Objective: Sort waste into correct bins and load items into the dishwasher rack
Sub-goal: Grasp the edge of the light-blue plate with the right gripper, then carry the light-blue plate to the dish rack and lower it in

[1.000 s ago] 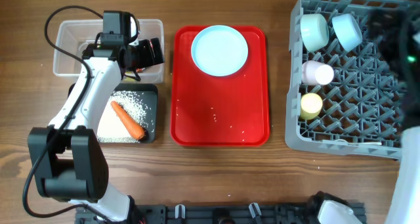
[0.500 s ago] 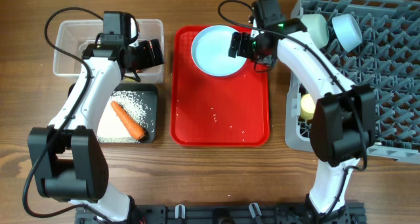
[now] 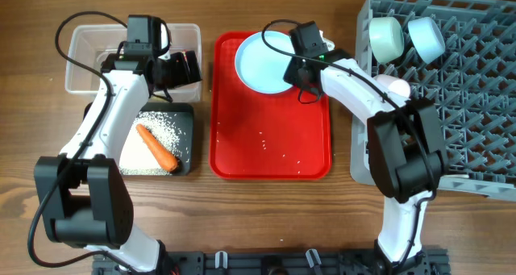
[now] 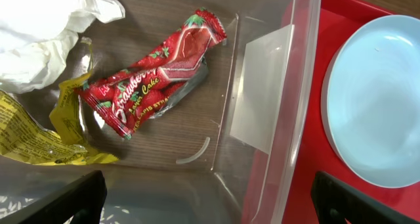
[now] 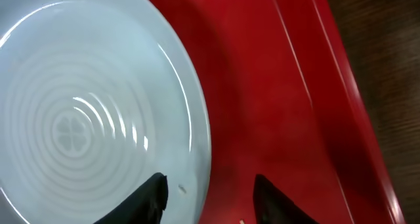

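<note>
The right jaws, partly closed but not pinching, straddle the rim of the pale blue plate (image 5: pixel 85 106) on the red tray (image 5: pixel 275 86), while the left jaws hang wide over the clear tub (image 4: pixel 295 106) holding a red wrapper (image 4: pixel 154 69), a yellow wrapper (image 4: pixel 39 135) and tissue (image 4: pixel 39 33).

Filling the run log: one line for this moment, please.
right pincer: partly closed, straddling plate rim | left pincer: open above clear tub | plate: on red tray

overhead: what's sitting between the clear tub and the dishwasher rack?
In the overhead view, the red tray fills the stretch between clear tub and dishwasher rack. The pale blue plate sits at its far end, with the right gripper at the plate's rim.
</note>
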Action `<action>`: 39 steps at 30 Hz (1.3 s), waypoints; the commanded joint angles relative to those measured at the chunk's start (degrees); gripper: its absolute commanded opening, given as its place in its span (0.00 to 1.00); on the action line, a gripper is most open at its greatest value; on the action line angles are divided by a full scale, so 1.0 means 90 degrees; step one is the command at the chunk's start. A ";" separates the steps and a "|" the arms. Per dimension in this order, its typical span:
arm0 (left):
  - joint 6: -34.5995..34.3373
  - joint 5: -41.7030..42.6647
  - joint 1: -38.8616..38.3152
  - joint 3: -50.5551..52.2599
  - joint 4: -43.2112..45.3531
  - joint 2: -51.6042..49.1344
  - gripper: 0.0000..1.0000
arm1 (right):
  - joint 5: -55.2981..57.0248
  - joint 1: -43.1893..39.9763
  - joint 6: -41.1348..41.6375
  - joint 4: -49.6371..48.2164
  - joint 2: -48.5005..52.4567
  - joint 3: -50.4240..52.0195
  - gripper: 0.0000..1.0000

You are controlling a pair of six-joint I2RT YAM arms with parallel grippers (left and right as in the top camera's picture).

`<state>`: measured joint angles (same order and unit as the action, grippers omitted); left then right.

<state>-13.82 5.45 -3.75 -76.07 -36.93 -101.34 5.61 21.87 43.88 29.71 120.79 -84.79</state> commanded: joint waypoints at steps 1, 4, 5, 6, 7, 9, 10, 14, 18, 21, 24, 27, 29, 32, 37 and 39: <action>-0.0036 0.0056 0.0000 0.0019 -0.0002 0.0007 1.00 | -0.0085 0.0005 -0.0044 -0.0100 0.0313 0.0017 0.26; -0.0036 0.0056 -0.0002 0.0019 0.0000 0.0007 1.00 | -0.0090 0.0012 -0.0041 -0.0109 0.0318 0.0017 0.17; -0.0036 0.0053 0.0000 0.0019 0.0000 0.0007 1.00 | -0.0104 0.0010 -0.0044 -0.0114 0.0318 0.0017 0.15; -0.0034 0.0053 0.0000 0.0019 0.0000 0.0007 1.00 | -0.0102 0.0010 -0.0046 -0.0117 0.0318 0.0017 0.13; -0.0034 0.0053 0.0000 0.0019 0.0000 0.0007 1.00 | -0.0102 0.0012 -0.0049 -0.0112 0.0318 0.0017 0.08; -0.0034 0.0053 0.0000 0.0019 0.0000 0.0007 1.00 | -0.0107 0.0010 -0.0165 -0.0114 0.0318 0.0015 0.04; -0.0034 0.0053 0.0000 0.0019 -0.0002 0.0007 1.00 | -0.0109 0.0010 -0.0168 -0.0112 0.0318 0.0015 0.04; -0.0034 0.0053 0.0000 0.0019 0.0000 0.0007 1.00 | -0.0325 -0.0058 -0.0899 -0.0007 0.0121 -0.0097 0.04; -0.0034 0.0053 0.0000 0.0019 0.0000 0.0007 1.00 | 0.0211 -0.0600 -0.1936 0.0440 -0.1307 -0.0126 0.04; -0.0034 0.0053 0.0000 0.0019 0.0000 0.0007 1.00 | 0.0860 -0.0724 -0.2693 0.0466 -0.2161 -0.0126 0.04; -0.0034 0.0053 0.0000 0.0019 0.0000 0.0007 1.00 | 0.2183 -0.0726 -0.3152 0.0741 -0.3140 -0.0126 0.04; -0.0034 0.0053 0.0000 0.0019 0.0000 0.0007 1.00 | 0.3917 -0.0724 -0.3376 0.1168 -0.3874 -0.0126 0.04; -0.0034 0.0053 0.0000 0.0019 0.0000 0.0007 1.00 | 0.5124 -0.0726 -0.3373 0.1605 -0.4223 -0.0126 0.04; -0.0034 0.0053 0.0000 0.0019 0.0000 0.0007 1.00 | 0.6776 -0.0726 -0.3655 0.2239 -0.4490 -0.0126 0.04; -0.0034 0.0053 0.0000 0.0019 0.0000 0.0007 1.00 | 0.6822 -0.1110 -0.5663 0.2290 -0.4486 -0.0087 0.13; -0.0034 0.0053 0.0000 0.0019 0.0000 0.0007 1.00 | 0.6455 -0.1489 -0.5668 0.2302 -0.4486 -0.0068 0.12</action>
<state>-13.85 5.45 -3.75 -76.07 -36.97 -101.34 64.03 11.86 -3.77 50.37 80.88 -85.06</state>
